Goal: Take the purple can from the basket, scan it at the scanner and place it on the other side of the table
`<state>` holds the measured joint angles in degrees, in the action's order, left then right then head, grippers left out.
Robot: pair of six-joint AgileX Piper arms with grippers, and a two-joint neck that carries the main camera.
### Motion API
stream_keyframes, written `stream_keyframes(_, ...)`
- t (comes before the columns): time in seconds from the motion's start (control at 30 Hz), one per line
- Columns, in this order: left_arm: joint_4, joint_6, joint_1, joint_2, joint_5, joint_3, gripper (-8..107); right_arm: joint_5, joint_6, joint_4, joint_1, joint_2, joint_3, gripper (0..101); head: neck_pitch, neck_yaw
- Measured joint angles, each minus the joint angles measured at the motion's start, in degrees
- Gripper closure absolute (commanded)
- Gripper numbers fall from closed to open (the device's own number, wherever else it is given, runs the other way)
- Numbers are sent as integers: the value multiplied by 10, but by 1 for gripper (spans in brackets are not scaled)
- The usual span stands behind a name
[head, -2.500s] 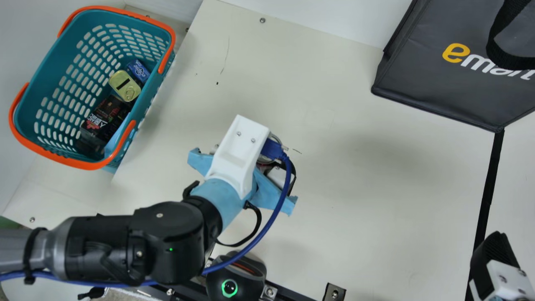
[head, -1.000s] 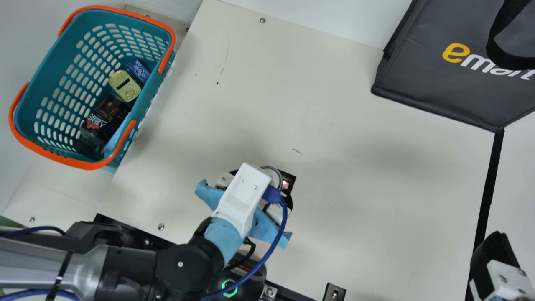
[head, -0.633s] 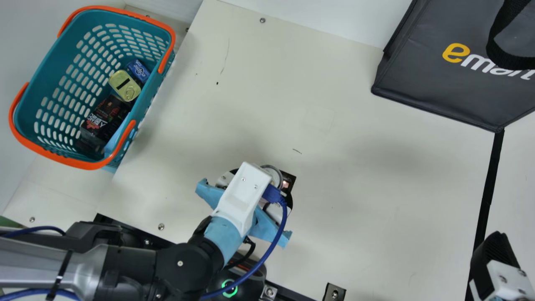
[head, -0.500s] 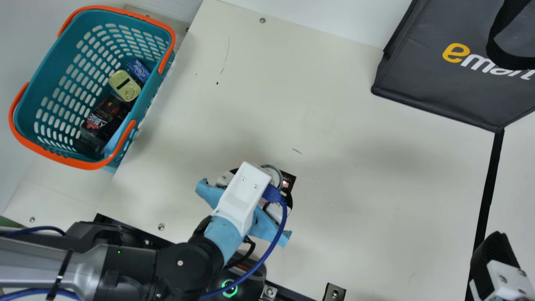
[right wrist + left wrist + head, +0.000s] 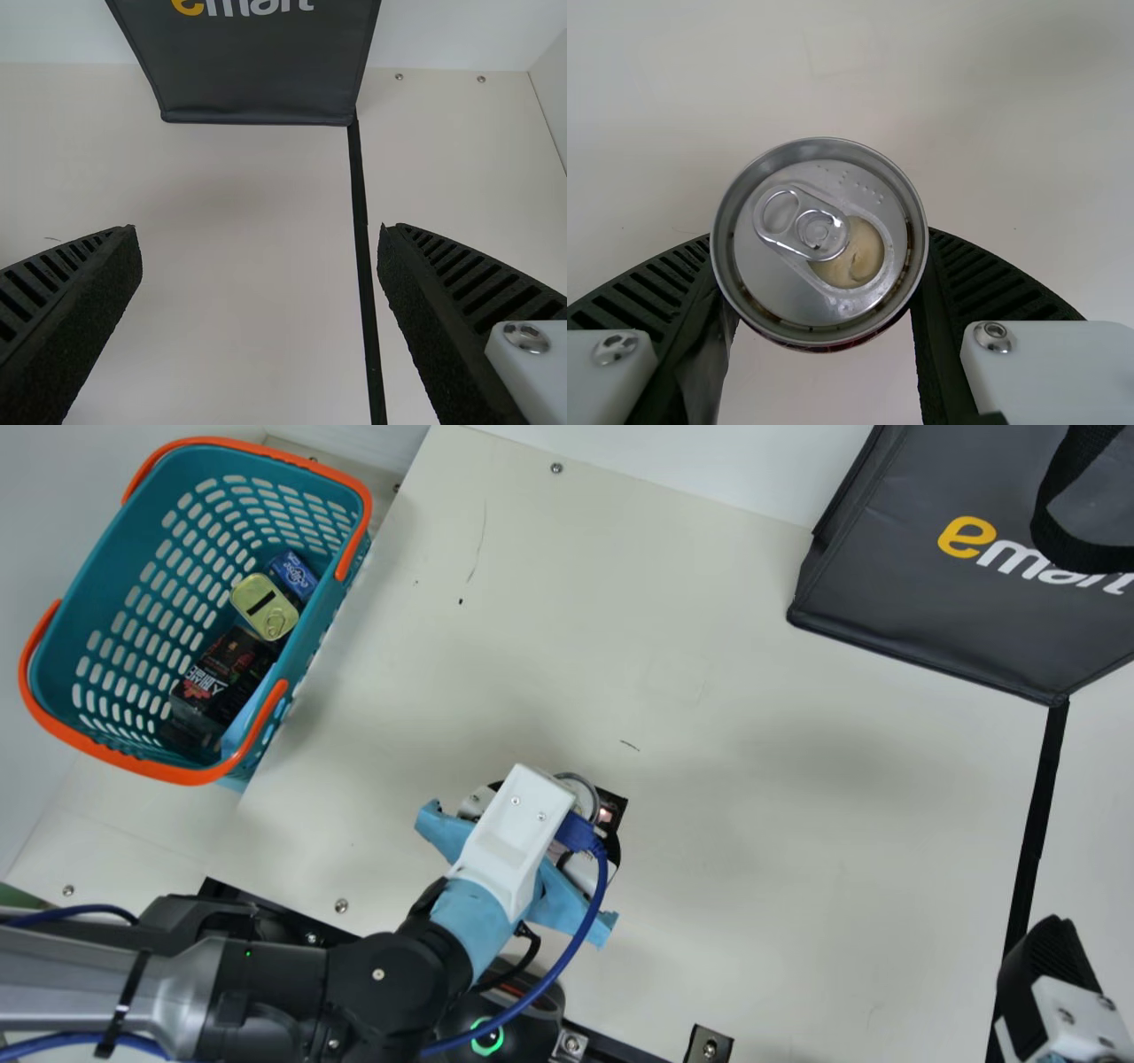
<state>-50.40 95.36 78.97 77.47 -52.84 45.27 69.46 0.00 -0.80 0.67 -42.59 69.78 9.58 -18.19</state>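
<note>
Bystanders, main view: grey bag ~2 o'clock, other goods ~10.

Dk. grey fabric shopping bag [image 5: 886, 593] w/ yellow + white lettering & blk. webbing handle [image 5: 1054, 522] at 2 o'clock; long, thin blk. strip [image 5: 1032, 850] runs from its near corner, approx. 3 to 4 o'clock. At 10: gold, rounded-rect. metal tin w/ ring-pull [image 5: 264, 607], just beside small blue box w/ white print [image 5: 294, 574]. Betw. 9 & 10: blk. box w/ red/white print [image 5: 221, 673], near tin. White wall [image 5: 691, 465] approx. 12 to 1; small silver screw [image 5: 556, 468] at 12, near wall.
</note>
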Motion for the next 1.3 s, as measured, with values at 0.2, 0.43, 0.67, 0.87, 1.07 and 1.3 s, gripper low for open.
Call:
stream_keyframes(0.2,0,-2,0,0,-1,0,107,0,0,0,0,0,0,6,0,-1)
stream_keyframes(0.43,5,-16,0,1,-10,17,107,0,0,0,0,0,0,6,0,0)
stream_keyframes(0.67,12,-41,-7,3,-29,47,107,0,0,0,0,0,0,6,1,-1)
stream_keyframes(0.87,14,-60,-18,-2,-39,68,107,0,0,0,0,0,0,6,0,28)
stream_keyframes(1.07,27,-85,-31,3,-38,85,107,0,0,0,0,0,0,6,0,105)
stream_keyframes(1.3,57,-117,-51,27,-16,118,107,0,0,0,0,0,0,6,0,192)
